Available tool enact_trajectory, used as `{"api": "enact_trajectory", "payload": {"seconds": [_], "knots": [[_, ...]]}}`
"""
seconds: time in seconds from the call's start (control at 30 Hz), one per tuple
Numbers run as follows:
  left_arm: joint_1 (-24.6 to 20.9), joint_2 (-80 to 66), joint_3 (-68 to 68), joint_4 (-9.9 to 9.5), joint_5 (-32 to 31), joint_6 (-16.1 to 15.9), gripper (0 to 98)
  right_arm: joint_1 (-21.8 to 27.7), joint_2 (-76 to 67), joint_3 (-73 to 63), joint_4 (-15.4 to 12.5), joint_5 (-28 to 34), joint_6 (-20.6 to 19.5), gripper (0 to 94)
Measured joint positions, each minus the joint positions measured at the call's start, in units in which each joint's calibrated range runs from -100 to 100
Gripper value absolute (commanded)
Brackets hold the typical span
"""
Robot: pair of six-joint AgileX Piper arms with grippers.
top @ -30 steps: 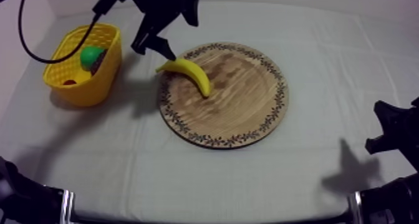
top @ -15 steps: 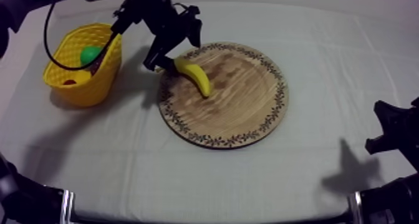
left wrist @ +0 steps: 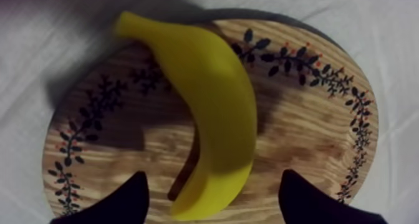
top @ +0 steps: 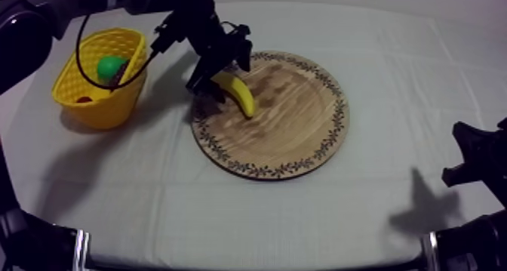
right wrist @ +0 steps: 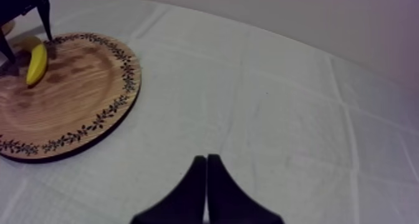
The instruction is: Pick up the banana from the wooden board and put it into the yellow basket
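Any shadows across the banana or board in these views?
Top view: the left gripper casts a shadow on the cloth between yellow basket and wooden board; the banana is bright. Left wrist view: shadow darkens the board beside the banana. Right wrist view: shadow darkens the banana's far end.

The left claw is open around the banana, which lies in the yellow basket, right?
No. The left claw is open around the banana, but it lies on the wooden board, not in the yellow basket; the left wrist view shows it.

No text, label, brand, number or sign can be read anywhere.
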Motion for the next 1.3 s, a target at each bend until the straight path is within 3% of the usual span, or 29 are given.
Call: {"api": "enact_trajectory", "payload": {"seconds": [0.43, 0.73, 0.9, 1.3], "knots": [[-0.57, 4.94, -2.9, 0.08, -0.88, -2.4, 68.0, 0.0, 0.0, 0.0, 0.0, 0.0, 0.35, 0.3], [-1.18, 7.13, -5.01, -0.05, -1.06, -2.94, 32.0, 0.0, 0.0, 0.0, 0.0, 0.0, 0.44, 0.3], [-1.22, 7.36, -5.46, -0.19, -1.12, -4.03, 17.6, 0.0, 0.0, 0.0, 0.0, 0.0, 0.44, 0.3], [-0.55, 4.35, -4.87, -0.26, -1.12, -4.98, 14.7, 0.0, 0.0, 0.0, 0.0, 0.0, 0.24, 0.3]]}}
